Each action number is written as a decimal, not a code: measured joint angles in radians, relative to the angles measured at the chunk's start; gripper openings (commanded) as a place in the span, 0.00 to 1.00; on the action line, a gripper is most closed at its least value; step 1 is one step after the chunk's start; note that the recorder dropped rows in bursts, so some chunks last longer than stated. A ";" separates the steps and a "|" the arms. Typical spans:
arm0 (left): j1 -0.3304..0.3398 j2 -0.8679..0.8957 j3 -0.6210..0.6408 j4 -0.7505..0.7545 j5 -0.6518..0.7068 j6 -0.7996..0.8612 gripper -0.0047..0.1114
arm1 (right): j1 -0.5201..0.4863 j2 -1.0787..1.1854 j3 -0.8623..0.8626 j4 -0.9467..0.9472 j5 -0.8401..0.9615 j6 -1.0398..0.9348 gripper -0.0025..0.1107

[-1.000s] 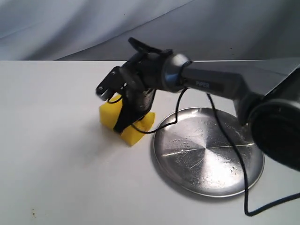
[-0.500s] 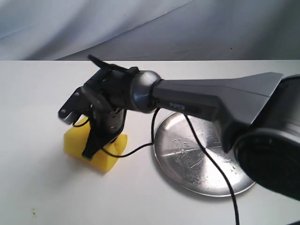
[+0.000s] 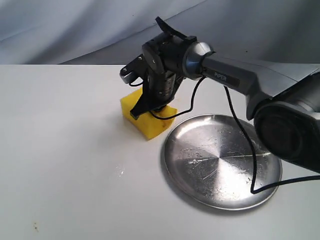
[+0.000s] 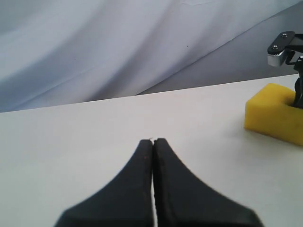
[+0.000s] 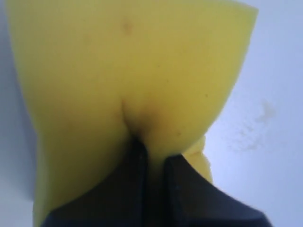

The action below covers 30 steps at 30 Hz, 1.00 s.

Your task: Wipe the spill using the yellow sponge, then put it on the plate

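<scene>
Exterior view is where the change is read: half a second earlier the sponge (image 3: 146, 125) is shown well out from the plate (image 3: 225, 170), off its left rim and nearer the camera, and now it is shown drawn back to just beside the far-left part of that rim. Whether foam and metal touch cannot be told. The position now is close to the one shown a full second earlier, so one wiping stroke out from the plate and back is judged to be completed. The sponge is held by the right gripper (image 3: 150, 107), whose jaws are closed almost fully into the foam, so that it is puckered into a deep crease between them in the right wrist view. The sponge appears to be pressed onto the table (image 3: 65, 150) and not lifted. Of the spill (image 5: 265, 111) only a faint amber smear and a few specks are left, beside the sponge at its far right side. Wiping is therefore judged to be nearly or wholly done, and one more pass may be wanted. What remains is a short lift across the rim and a release onto the plate, nothing yet being laid on it. The left gripper (image 4: 153, 142) is kept well away from the plate, its jaws pressed together with nothing between them.
</scene>
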 measured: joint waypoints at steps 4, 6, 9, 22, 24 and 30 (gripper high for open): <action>0.000 0.000 0.000 0.000 0.000 0.000 0.04 | 0.062 0.012 -0.014 0.072 0.059 -0.081 0.02; 0.000 0.000 0.000 0.000 0.000 0.000 0.04 | 0.095 0.011 -0.014 0.080 0.079 -0.088 0.02; 0.000 0.000 0.000 0.000 0.000 0.000 0.04 | 0.140 -0.012 0.019 0.099 0.090 -0.088 0.02; 0.000 0.000 0.000 0.000 0.000 0.000 0.04 | 0.215 -0.317 0.483 0.322 -0.061 -0.122 0.02; 0.000 0.000 0.000 0.000 0.000 0.000 0.04 | 0.217 -0.405 0.548 0.337 -0.098 -0.124 0.02; 0.000 0.000 0.000 0.000 0.000 0.000 0.04 | 0.213 -0.689 0.655 0.295 -0.154 -0.099 0.02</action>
